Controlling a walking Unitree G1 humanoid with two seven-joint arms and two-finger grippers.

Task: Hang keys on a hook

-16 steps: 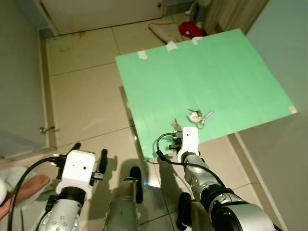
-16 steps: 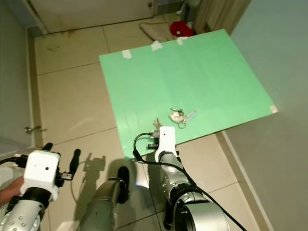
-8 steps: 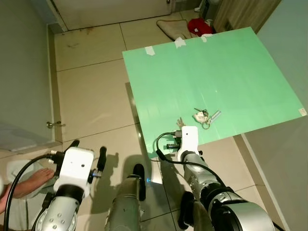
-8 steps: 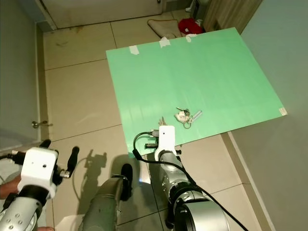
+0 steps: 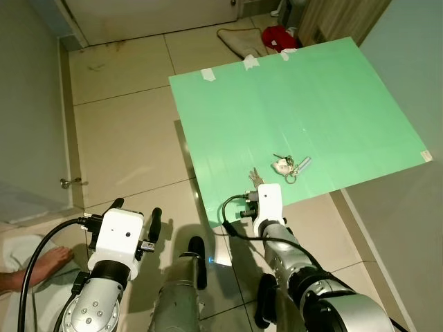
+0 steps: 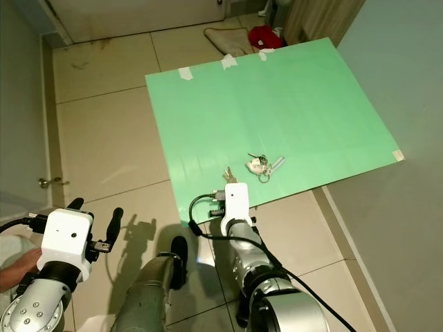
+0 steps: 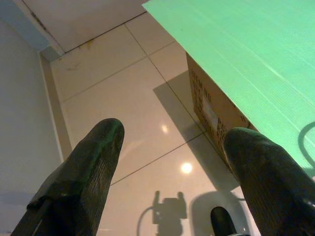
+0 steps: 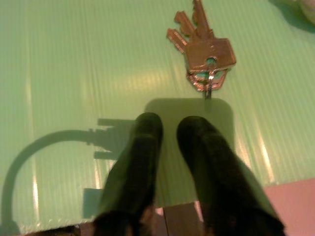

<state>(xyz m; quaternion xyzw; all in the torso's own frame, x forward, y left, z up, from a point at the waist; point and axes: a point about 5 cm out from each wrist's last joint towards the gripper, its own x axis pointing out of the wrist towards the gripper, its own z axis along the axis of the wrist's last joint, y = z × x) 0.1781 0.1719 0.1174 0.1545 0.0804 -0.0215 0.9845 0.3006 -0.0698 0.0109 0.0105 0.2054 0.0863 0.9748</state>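
Observation:
A key bunch with a white charm and a silver tag lies on a green board near its front edge. Separate brass keys on their own ring lie flat just beyond my right gripper, whose two black fingers are slightly apart and hold nothing. That gripper hovers over the board's near edge, under the white wrist block. My left gripper stands open over the tiled floor, left of the board, with nothing between its fingers.
The green board rests on a cardboard box. A grey door with a handle is at the left and a grey wall at the right. A person's foot is at the lower left. A red cloth lies beyond the board.
The whole picture has swayed as the camera moved. Both arms keep their pose, and the right gripper stays at the board's near edge by the keys.

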